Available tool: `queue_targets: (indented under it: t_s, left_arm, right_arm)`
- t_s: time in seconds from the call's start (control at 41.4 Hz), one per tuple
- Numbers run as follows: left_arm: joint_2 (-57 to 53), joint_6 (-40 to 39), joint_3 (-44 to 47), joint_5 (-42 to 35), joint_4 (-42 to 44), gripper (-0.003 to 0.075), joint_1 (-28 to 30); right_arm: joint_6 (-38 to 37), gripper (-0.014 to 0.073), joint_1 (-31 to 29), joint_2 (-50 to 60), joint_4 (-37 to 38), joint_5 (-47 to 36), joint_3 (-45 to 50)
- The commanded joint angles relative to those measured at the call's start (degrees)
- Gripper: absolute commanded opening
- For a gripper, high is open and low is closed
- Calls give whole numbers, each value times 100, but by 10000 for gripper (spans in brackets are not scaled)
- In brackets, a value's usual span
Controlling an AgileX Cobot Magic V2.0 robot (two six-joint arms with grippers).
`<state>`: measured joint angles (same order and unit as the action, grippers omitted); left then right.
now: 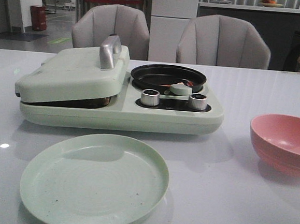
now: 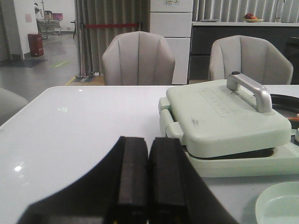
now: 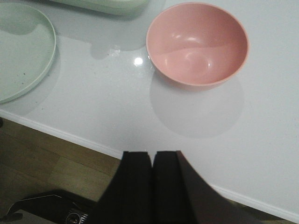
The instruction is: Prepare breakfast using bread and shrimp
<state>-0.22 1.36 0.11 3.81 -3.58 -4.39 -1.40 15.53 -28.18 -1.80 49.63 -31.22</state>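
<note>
A pale green breakfast maker (image 1: 119, 112) stands mid-table with its sandwich lid (image 1: 75, 70) down. No bread shows; a dark gap runs under the lid. A small orange-red shrimp (image 1: 189, 84) lies in the black round pan (image 1: 163, 74) on the maker's right side, beside the pale green pan knob (image 1: 180, 88). Neither gripper shows in the front view. My left gripper (image 2: 148, 154) is shut and empty, above the table to the left of the maker (image 2: 224, 116). My right gripper (image 3: 153, 161) is shut and empty, over the table's front edge, short of the pink bowl (image 3: 196, 44).
An empty pale green plate (image 1: 95, 183) lies in front of the maker; it also shows in the right wrist view (image 3: 21, 51). The pink bowl (image 1: 282, 143) stands empty at the right. Two silver dials (image 1: 150, 97) sit on the maker. Two grey chairs (image 1: 112, 28) stand behind the table.
</note>
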Motion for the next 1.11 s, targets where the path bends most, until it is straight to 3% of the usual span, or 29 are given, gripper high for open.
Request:
queue_targets:
  t_s: [0.0,0.362,0.435,0.604,0.773,0.846,1.087]
  left_arm:
    - [-101,-67,166,-514,-54,98,-6]
    - [-101,-67,166,-514,-54,98,-6]
    - [-101,-67,166,-514,-54,98,-6]
    - [-101,-67,166,-514,-54,98,-6]
    - [-101,-67,166,-514,-54,98,-6]
    - [-101,-67,166,-514,-54,98,-6]
    - [-101,-67,166,-514,-54,98,-6]
  right_arm:
    - [-12,16,4,-6,15,-355,-146]
    - [6,16,-42,272,37,-491,-5]
    - [70,16,-390,698,121,-1033,370]
    - [70,16,-1296,1925,133,-3355,1733]
    - [70,16,-1517,2883,133,-4826,2918]
    - [70,16,-1522,3005,133,-5194,3206]
    - [70,16,-1516,3002,141,-5130,3182]
